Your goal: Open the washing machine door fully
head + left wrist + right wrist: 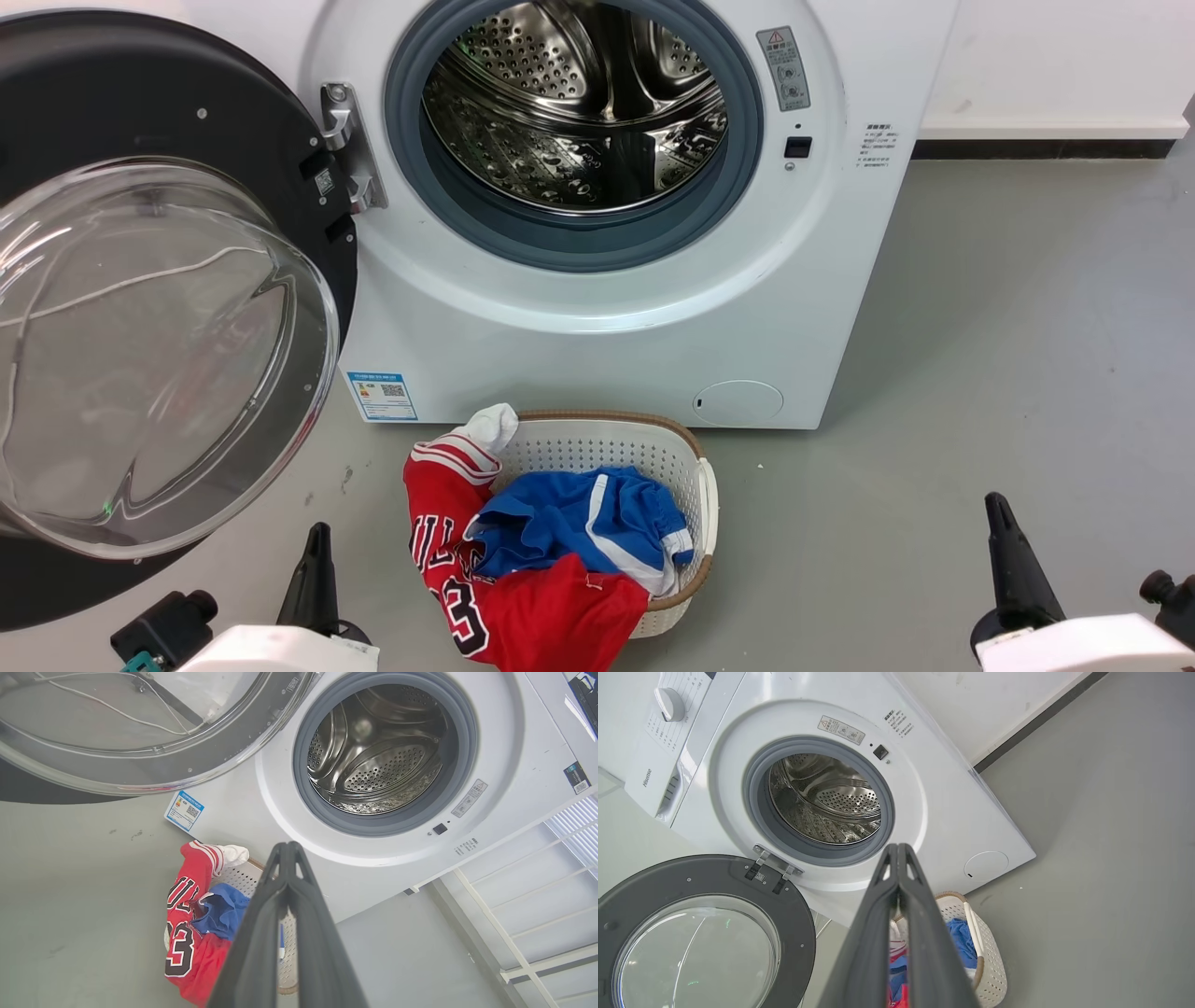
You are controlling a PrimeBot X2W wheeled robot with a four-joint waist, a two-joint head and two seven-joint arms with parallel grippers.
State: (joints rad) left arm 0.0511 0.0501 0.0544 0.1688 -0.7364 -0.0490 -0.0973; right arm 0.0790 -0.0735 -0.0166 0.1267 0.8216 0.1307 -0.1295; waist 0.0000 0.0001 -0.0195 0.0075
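The left fingers [257,942] are pressed together tip to tip and hold nothing. The right fingers [871,942] are closed the same way, also empty. In the head view each pair shows as one dark spike low in the frame, so the gap cannot be judged there. Both hang above the grey floor [1027,373], apart from everything.

Between them stands one white basket [607,443] with three pieces of cloth: a red jersey [523,607] draped over its rim, a blue garment [569,523] and a white piece [490,425].

Behind it is one washing machine [653,327], its steel drum [579,103] exposed. The one washing machine door [159,327] is swung out on its hinge [350,145] to the left of the opening, glass bowl facing the head camera, and the frame's left edge cuts it off.

The right wrist view adds the control dial [668,703]. The left wrist view adds a white rack [514,914] beside the machine. The small print on the blue label [381,396] is unreadable.
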